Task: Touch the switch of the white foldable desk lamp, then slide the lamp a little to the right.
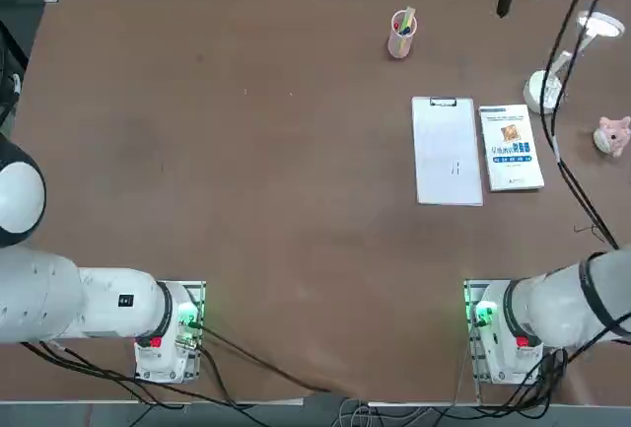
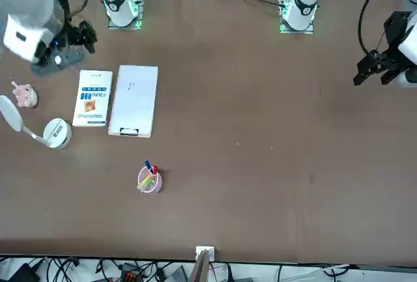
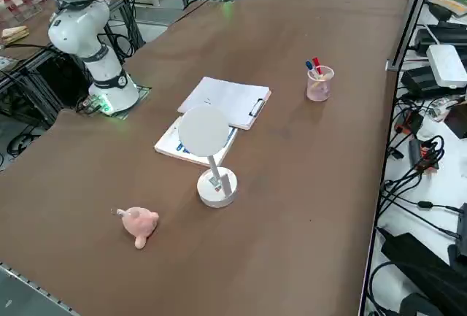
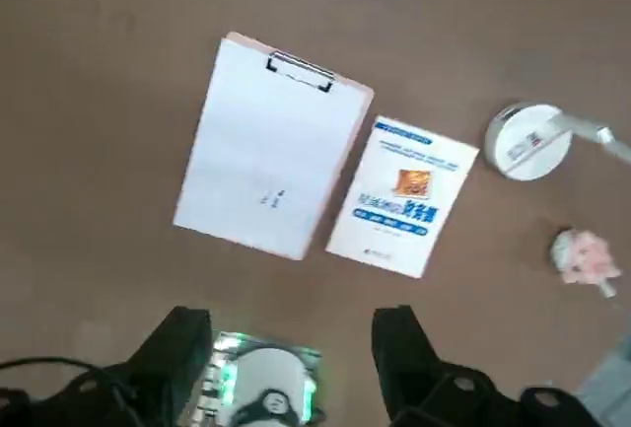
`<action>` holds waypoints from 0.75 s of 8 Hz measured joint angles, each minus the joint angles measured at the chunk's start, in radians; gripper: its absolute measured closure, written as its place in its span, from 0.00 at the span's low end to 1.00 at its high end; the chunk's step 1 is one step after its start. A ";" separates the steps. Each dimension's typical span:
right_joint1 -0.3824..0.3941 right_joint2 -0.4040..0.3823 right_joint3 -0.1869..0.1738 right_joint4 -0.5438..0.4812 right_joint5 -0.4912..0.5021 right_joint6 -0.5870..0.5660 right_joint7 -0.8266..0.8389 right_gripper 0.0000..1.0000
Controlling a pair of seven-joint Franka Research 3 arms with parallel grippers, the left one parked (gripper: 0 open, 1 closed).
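Right end effector (image 4: 294,348), fingers spread wide and empty, hangs high above the book (image 4: 402,195); lamp (image 4: 528,141) lies beyond the book's far-right corner.

desk lamp (image 3: 211,157): white, foldable | round base flat on the table, thin arm rising tilted to a round disc head | stands at the robot's far right, just beside the white-and-blue booklet (image 3: 191,143), pink pig toy (image 3: 138,223) near its other side
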 joint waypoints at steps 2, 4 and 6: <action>-0.049 -0.073 0.000 -0.090 0.048 0.065 0.115 0.00; -0.091 -0.123 0.000 -0.142 0.073 0.144 0.164 0.00; -0.122 -0.092 -0.001 -0.105 0.078 0.177 0.160 0.00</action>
